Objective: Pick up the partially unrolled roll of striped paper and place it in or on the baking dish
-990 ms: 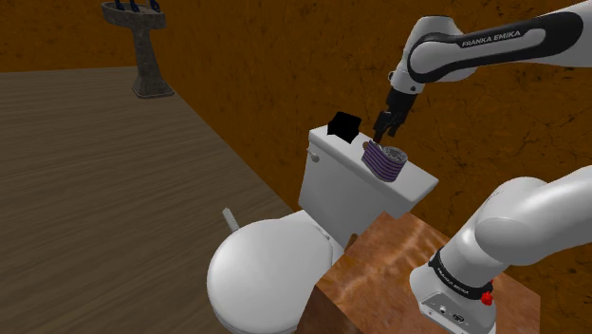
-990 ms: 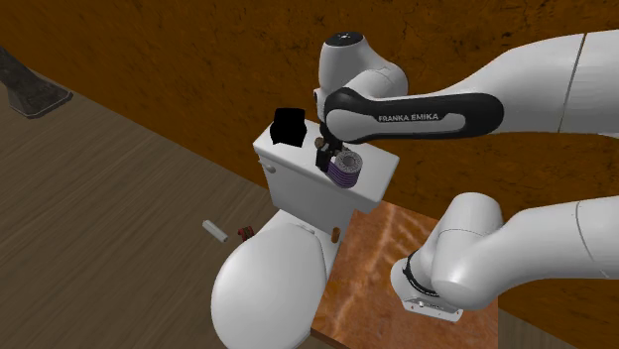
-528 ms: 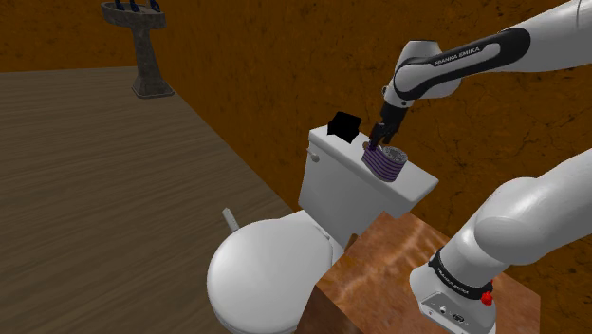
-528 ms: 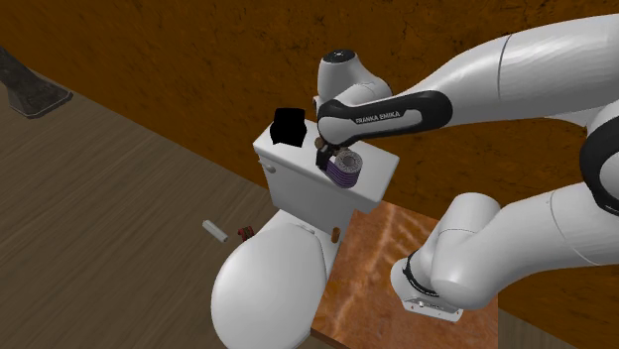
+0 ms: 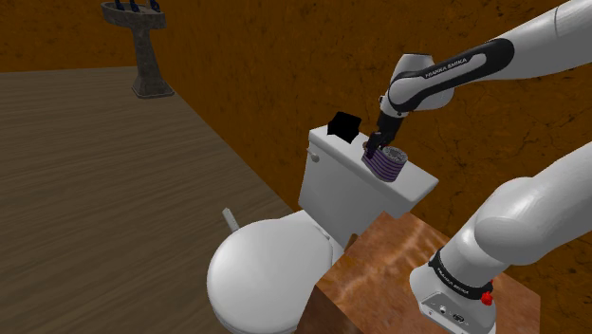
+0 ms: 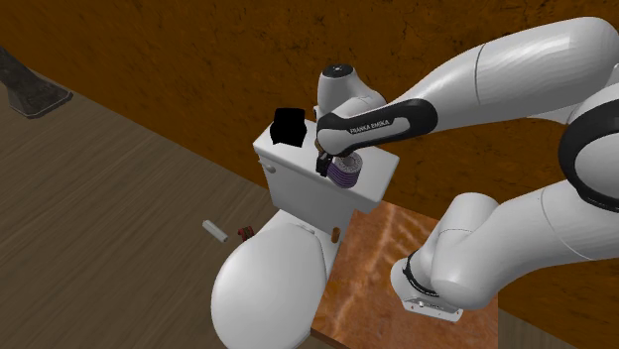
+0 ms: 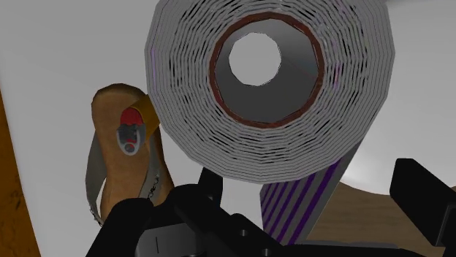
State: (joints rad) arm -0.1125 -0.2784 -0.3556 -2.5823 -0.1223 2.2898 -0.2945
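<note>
The striped paper roll (image 5: 385, 162), purple and grey, lies on the white toilet tank lid (image 5: 417, 182) with its hollow core up. My gripper (image 5: 378, 144) is right over it, fingertips at the roll's top edge. From the second exterior view the gripper (image 6: 324, 165) stands against the roll (image 6: 344, 174). In the wrist view the roll (image 7: 183, 87) is close, a purple-striped loose end (image 7: 296, 208) trailing from it, and the fingers (image 7: 422, 193) stand apart with my gripper (image 7: 310, 198) open around its edge. A black boxy object (image 5: 342, 125) sits at the tank's far end.
The toilet's closed lid (image 5: 261, 275) lies below the tank, beside the wooden stand (image 5: 379, 275). A brown wall rises just behind the tank. A small cylinder (image 6: 214, 230) and small bits (image 6: 246, 234) lie on the floor. A brown, red-spotted object (image 7: 124, 157) lies beside the roll.
The hand has come down and a little toward the roll, and the forearm has swung lower. The roll has stayed in place on the tank lid.
</note>
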